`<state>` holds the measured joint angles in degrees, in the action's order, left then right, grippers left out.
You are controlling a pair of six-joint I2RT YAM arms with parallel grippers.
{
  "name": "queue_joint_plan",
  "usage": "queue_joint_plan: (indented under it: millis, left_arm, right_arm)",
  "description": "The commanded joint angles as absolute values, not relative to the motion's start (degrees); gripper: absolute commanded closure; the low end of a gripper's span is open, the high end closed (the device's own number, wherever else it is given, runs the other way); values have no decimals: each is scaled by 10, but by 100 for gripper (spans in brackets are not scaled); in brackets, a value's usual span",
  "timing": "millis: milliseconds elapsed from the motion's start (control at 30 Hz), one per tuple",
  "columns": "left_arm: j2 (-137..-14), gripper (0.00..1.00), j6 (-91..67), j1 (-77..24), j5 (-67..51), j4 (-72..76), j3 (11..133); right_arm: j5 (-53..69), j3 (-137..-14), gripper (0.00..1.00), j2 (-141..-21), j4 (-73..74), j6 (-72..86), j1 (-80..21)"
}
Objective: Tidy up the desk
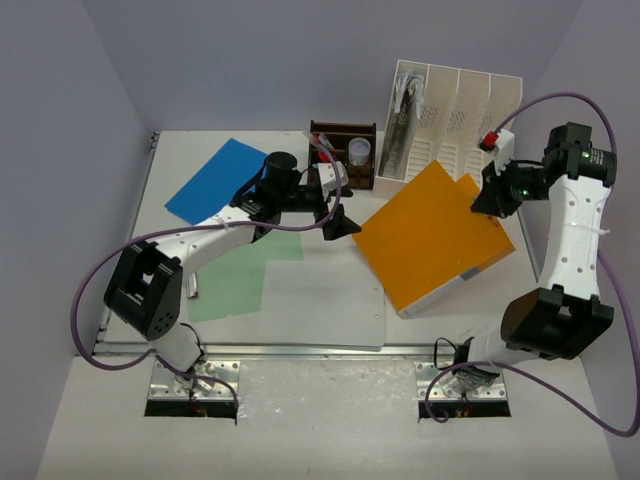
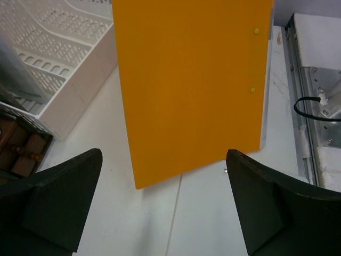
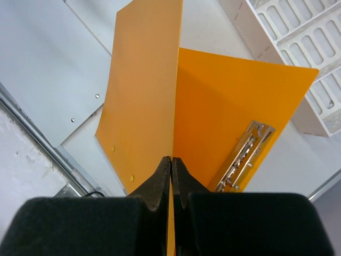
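An orange binder (image 1: 430, 235) is held up over the white desk (image 1: 320, 300) at the right, with its front cover (image 3: 144, 90) raised off the back cover (image 3: 240, 106). The metal ring clip (image 3: 245, 154) shows inside. My right gripper (image 1: 487, 205) is shut on the cover's far edge, its jaws (image 3: 171, 159) pinching the thin board. My left gripper (image 1: 335, 212) hangs open just left of the binder's left corner. In the left wrist view the orange cover (image 2: 192, 80) fills the space ahead, and nothing lies between my fingers (image 2: 164, 160).
A white slotted file rack (image 1: 450, 110) stands at the back right, with a dark brown pen organizer (image 1: 345, 150) to its left. A blue sheet (image 1: 215, 180) and a pale green sheet (image 1: 240, 275) lie on the left. A metal rail (image 1: 300, 350) runs along the near edge.
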<state>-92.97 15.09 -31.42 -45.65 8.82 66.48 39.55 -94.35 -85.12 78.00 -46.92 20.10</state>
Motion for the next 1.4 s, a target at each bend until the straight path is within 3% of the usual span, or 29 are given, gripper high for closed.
queue_joint_plan:
  millis: [0,433,1233,1367]
  left_arm:
    - [-942,0,190,-301,-498,103,697]
    - [-1053,0,160,-301,-536,125,788]
    - [-1151,0,186,-301,-620,177,849]
    - [-1155,4,182,-304,-660,173,861]
  right_arm:
    - [435,-980,100,-841,797,-490,192]
    - [443,-966,100,-804,781,-519,112]
    - [407,-928,100,-764,728,-563,-12]
    - [410,-923,100,-759,697,-561,-22]
